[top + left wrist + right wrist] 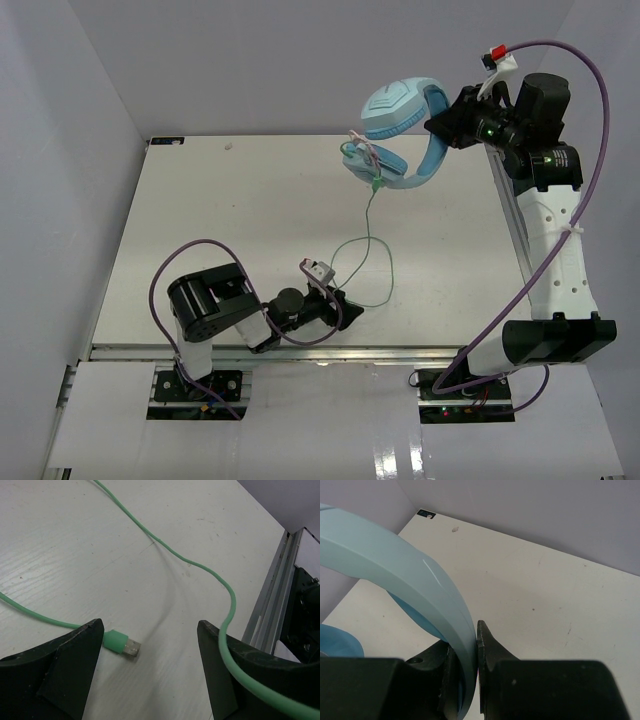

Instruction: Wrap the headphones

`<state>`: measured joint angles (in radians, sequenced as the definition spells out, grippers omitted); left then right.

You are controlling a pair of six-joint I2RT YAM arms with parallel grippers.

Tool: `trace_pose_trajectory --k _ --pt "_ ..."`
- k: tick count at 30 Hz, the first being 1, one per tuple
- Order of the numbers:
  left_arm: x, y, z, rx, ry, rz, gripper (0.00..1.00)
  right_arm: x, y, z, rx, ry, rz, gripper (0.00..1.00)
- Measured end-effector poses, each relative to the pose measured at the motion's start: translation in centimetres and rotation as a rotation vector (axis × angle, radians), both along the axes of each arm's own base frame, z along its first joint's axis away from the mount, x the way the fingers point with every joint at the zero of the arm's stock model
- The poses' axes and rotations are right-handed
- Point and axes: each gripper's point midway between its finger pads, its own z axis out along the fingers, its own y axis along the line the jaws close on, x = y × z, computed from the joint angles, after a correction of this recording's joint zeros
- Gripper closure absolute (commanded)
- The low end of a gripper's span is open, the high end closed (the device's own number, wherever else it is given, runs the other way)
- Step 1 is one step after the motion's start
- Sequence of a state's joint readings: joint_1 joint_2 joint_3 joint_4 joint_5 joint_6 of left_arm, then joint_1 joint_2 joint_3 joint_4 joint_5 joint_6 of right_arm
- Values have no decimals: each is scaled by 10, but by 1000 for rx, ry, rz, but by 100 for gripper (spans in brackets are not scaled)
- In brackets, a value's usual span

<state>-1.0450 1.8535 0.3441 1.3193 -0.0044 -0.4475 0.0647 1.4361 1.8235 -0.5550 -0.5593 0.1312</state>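
Observation:
The light blue headphones (pixel 400 130) hang in the air at the back right, held by the headband (pixel 405 575). My right gripper (pixel 440 122) is shut on that headband, which fills the left of the right wrist view. The thin green cable (pixel 370 230) drops from the lower ear cup and loops on the table. Its small plug (pixel 122 645) lies flat between the fingers of my left gripper (pixel 150 650), which is open and low over the table near the front edge (pixel 345 312). A stretch of cable (pixel 227 630) crosses over the right finger.
The white table (pixel 220 220) is bounded by white walls at the back and left. A metal rail (pixel 510 220) runs along the right edge and another along the front. Purple arm cables loop by both bases.

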Motion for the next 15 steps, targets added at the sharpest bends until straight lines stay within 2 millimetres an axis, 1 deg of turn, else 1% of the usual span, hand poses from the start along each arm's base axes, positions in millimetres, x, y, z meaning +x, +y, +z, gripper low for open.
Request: trace_pose_trajectory --k 3,5,10,13,15 --pt "3 -3 -5 -6 21 16 17 0 0 -4 4 10 1 92" --pt "3 -6 -4 -16 33 14 18 1 -1 -7 5 20 0 92" --pt "-6 -14 1 -39 45 -44 19 2 -2 -12 5 31 -6 92" --pt "-11 -13 12 -51 26 -74 18 2 -3 -11 5 30 -9 92" --pt "-14 -7 32 -78 -18 -79 17 3 -5 -11 1 27 -16 92"
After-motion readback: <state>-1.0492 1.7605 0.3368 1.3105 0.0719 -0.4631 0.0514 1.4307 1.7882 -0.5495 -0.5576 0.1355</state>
